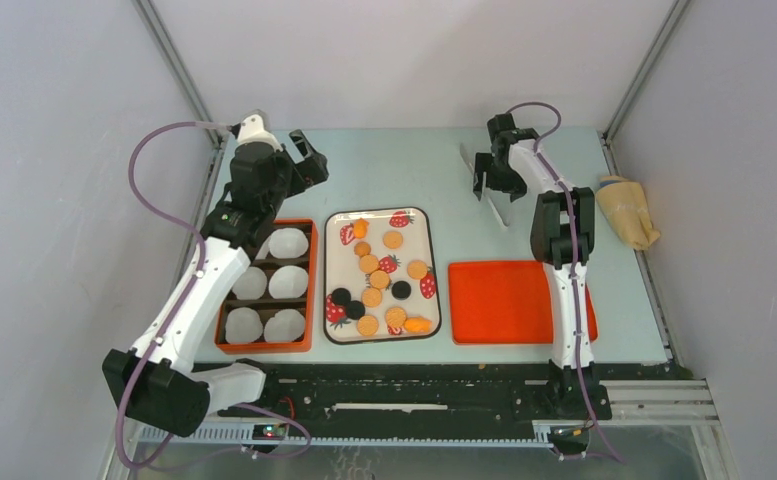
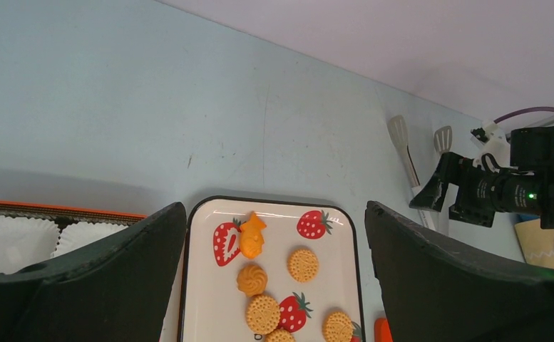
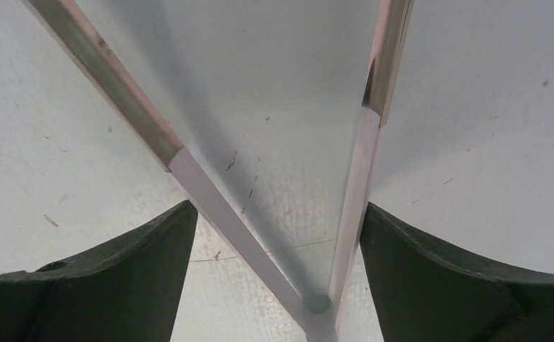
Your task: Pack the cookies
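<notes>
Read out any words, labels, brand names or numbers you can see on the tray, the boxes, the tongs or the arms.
No text can be read in any view.
Strawberry tray: printed strawberries only, no words.
Orange box and flat orange tray: plain.
Tongs: no brand mark showing.
Left arm and right arm: no legible label, only a green light.

— The tray [image 1: 416, 248]?
— White, black rim, red strawberries [image 1: 428, 285] printed on it.
— The cookies [image 1: 372, 297]?
— Mostly golden-orange, a few black.
— The box [image 1: 264, 347]?
— Orange, holding white paper cups [image 1: 288, 282].
</notes>
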Controlling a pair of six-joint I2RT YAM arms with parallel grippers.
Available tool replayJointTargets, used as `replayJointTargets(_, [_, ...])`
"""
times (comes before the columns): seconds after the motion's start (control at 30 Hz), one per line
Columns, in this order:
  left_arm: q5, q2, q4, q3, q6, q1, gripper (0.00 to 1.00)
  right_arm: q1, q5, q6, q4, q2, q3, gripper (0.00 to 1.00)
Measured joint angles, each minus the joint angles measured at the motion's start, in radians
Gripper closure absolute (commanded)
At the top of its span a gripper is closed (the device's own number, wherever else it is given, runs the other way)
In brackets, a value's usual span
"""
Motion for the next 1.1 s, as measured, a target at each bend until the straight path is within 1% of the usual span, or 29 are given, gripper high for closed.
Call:
replayJointTargets(0.27, [0.005, -0.005, 0.002, -0.012, -0.007, 0.0, 0.0, 0.01, 0.019, 0.018, -0.022, 0.0, -0.013, 0.44])
replayJointTargets(0.43, [0.006, -0.007, 0.0, -0.02, -0.007, 0.0, 0.0, 0.012, 0.039, 0.021, -0.021, -0.003, -0.016, 0.53])
replayJointTargets(0.57, [0.006, -0.016, 0.0, -0.02, -0.008, 0.0, 0.0, 0.018, 0.061, 0.021, -0.02, -0.033, -0.048, 0.56])
replayJointTargets(0.7, [0.007, -0.02, 0.001, -0.02, -0.013, 0.0, 0.0, 0.026, 0.077, 0.018, -0.024, -0.095, -0.063, 0.56])
replayJointTargets(0.83, [-0.003, -0.02, -0.006, -0.02, -0.016, 0.0, 0.0, 0.042, 0.094, 0.014, -0.026, -0.196, -0.063, 0.56])
replayJointTargets(0.97, [-0.026, 0.011, -0.06, -0.005, -0.024, 0.008, 0.0, 0.072, 0.124, 0.011, -0.035, -0.315, -0.072, 0.54])
replayJointTargets(1.1, [-0.023, 0.077, -0.109, 0.005, -0.042, 0.051, 0.0, 0.106, 0.145, 0.011, -0.03, -0.448, -0.158, 0.55])
